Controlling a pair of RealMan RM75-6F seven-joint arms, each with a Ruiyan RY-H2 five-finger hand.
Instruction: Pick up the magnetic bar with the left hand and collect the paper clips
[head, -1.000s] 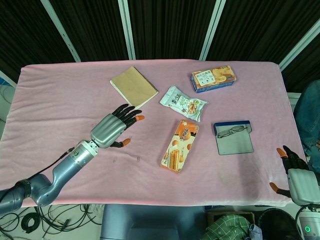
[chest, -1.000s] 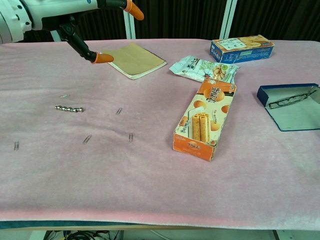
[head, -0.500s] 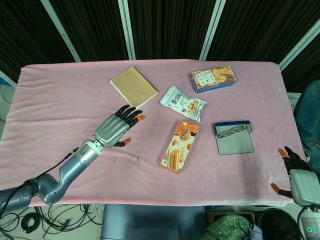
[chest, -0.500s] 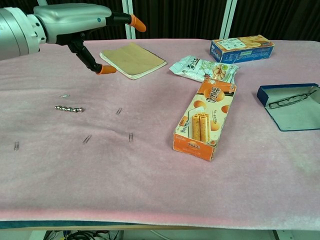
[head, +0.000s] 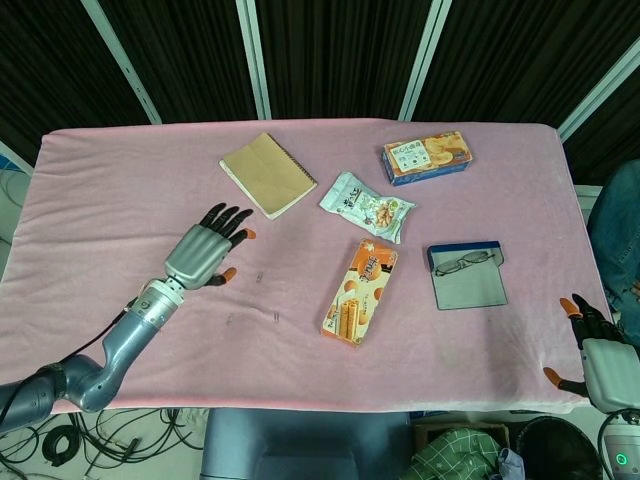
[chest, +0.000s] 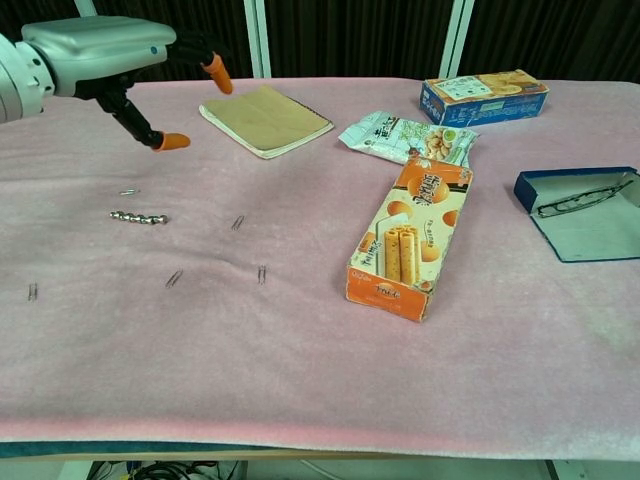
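Note:
The magnetic bar, a short string of silver beads, lies on the pink cloth at the left of the chest view. Several paper clips lie around it, among them one just behind it, one to its right and one nearer the front. My left hand hovers above and behind the bar with its fingers spread, holding nothing. In the head view the left hand covers the bar. My right hand hangs open past the table's right front corner.
A tan notebook lies just right of the left hand. An orange biscuit box sits mid-table, with a snack bag and a blue box behind it. An open glasses case is at the right.
My left hand has swung to the left, away from the notebook, and now hangs over the area behind the magnetic bar. The bar and the clips have not moved.

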